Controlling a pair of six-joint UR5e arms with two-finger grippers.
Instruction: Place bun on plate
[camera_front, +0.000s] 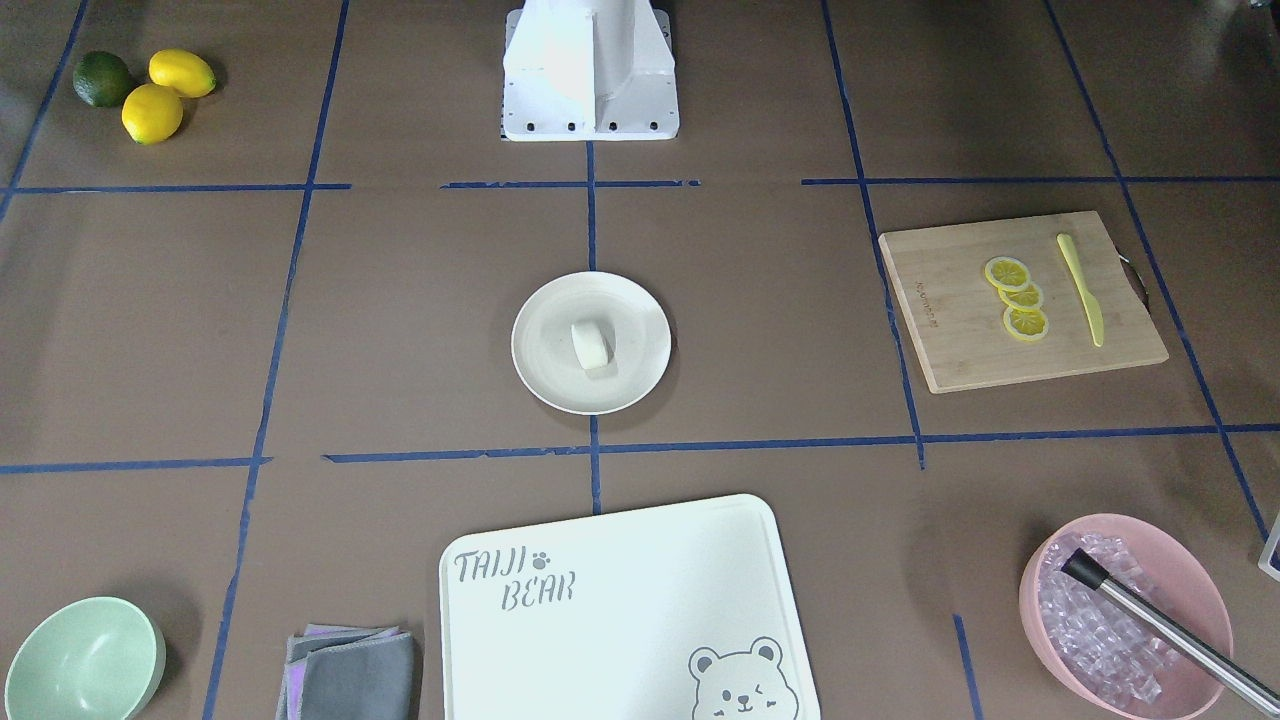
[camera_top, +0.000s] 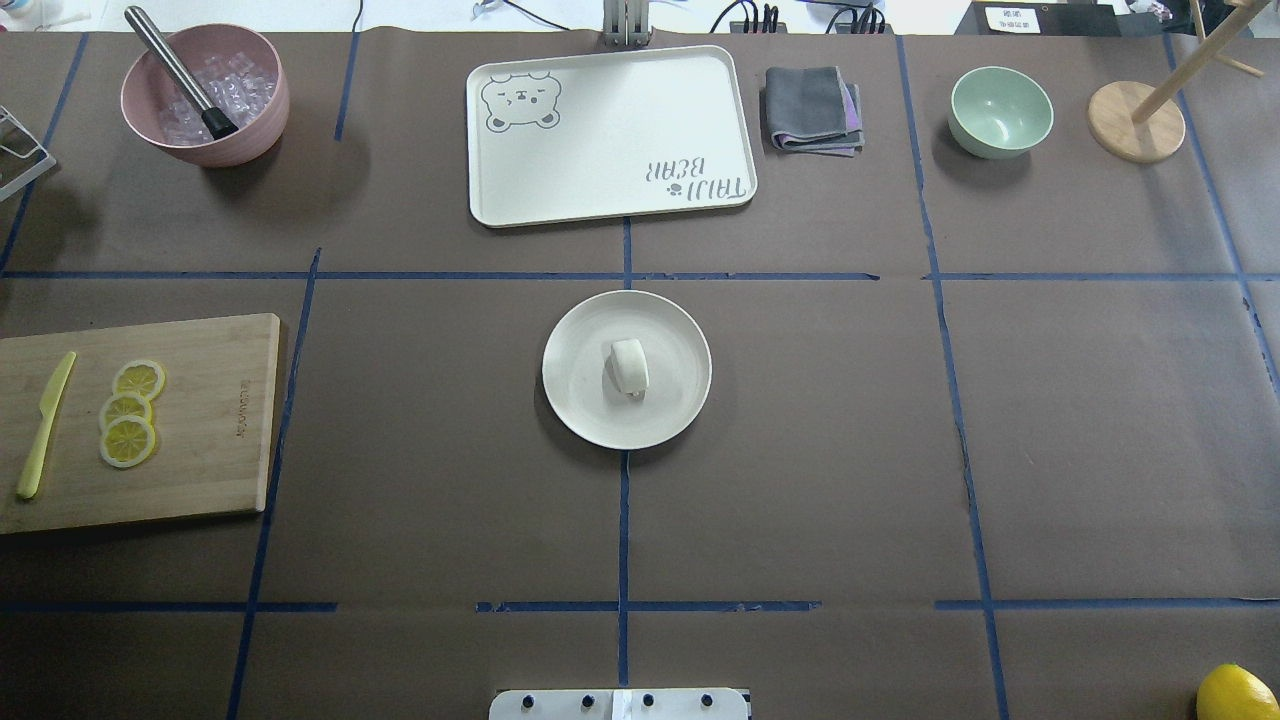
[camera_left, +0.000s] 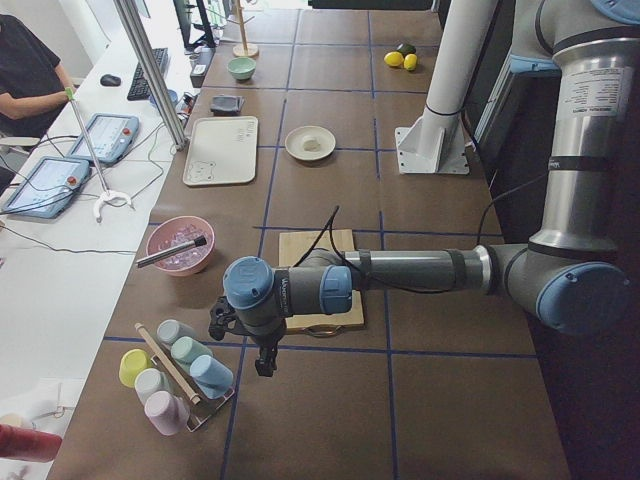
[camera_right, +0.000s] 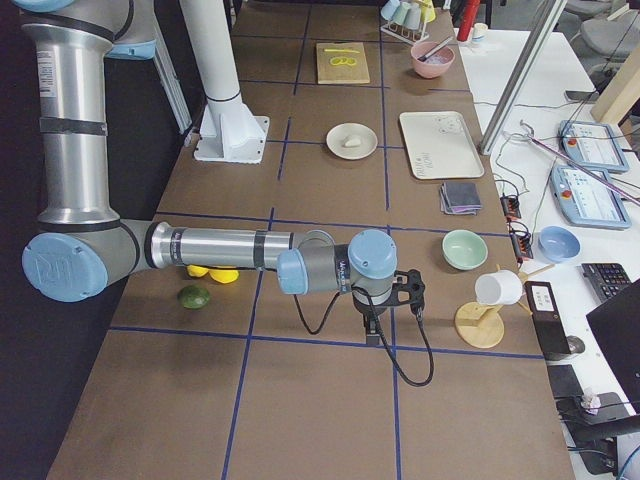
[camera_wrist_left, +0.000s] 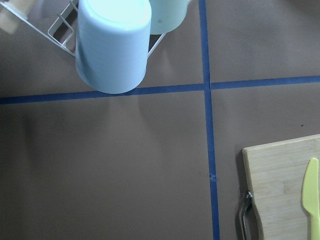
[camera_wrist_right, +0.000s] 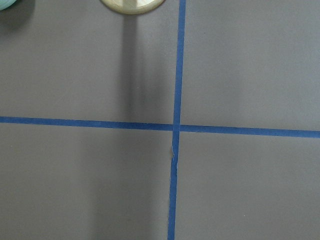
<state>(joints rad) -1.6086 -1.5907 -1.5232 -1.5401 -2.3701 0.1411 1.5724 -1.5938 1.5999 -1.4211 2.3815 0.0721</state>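
Observation:
The small white bun (camera_front: 591, 345) (camera_top: 629, 366) lies near the middle of the round cream plate (camera_front: 545, 345) (camera_top: 580, 370) at the table's centre. No gripper is near it. My left gripper (camera_left: 263, 366) shows only in the exterior left view, hanging over bare table beside the cup rack, far from the plate (camera_left: 297, 150). My right gripper (camera_right: 372, 336) shows only in the exterior right view, over the table's other end near the wooden stand. I cannot tell whether either one is open or shut.
A wooden cutting board (camera_top: 200, 420) holds lemon slices (camera_top: 128, 412) and a yellow knife (camera_top: 44, 425). The bear-printed board (camera_top: 610, 140), grey cloth (camera_top: 812, 108), green bowl (camera_top: 1000, 110) and pink bowl of ice (camera_top: 205, 95) line the far edge. Lemons and a lime (camera_front: 140, 88) sit near my base.

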